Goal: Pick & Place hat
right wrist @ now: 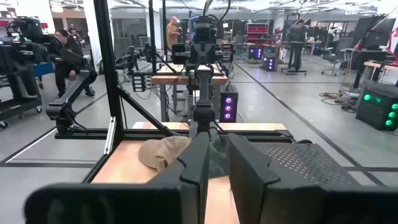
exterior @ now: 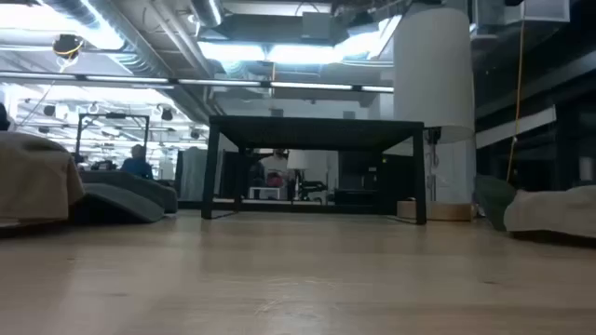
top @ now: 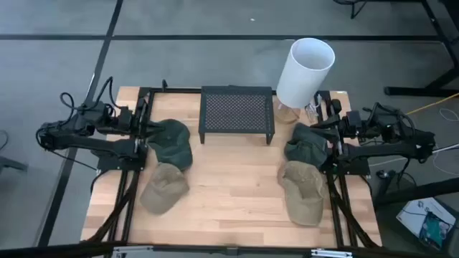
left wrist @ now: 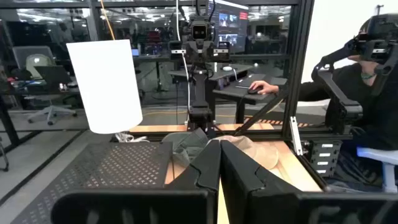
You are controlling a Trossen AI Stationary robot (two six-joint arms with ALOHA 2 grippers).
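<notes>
Wooden table (top: 229, 193) is carrying everything: left gripper (top: 148, 129), fingers pressed together, is hovering above a green hat (top: 172, 143); right gripper (top: 315, 123), slightly parted, is hanging empty over another green hat (top: 305, 147). Tan hats (top: 163, 188) (top: 301, 190) are lying nearer front, mesh rack (top: 237, 113) and white cylinder (top: 305, 72) between. Left wrist view is showing a seated person (left wrist: 367, 87).

tan hat (exterior: 33, 186) cut off at frame edge

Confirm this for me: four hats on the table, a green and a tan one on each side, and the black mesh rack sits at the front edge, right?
Not quite. The black mesh rack sits at the back of the table, beside the white cylinder, as the high view shows. The rest holds: a green hat and tan hat on the left, a green hat and tan hat on the right.
</notes>
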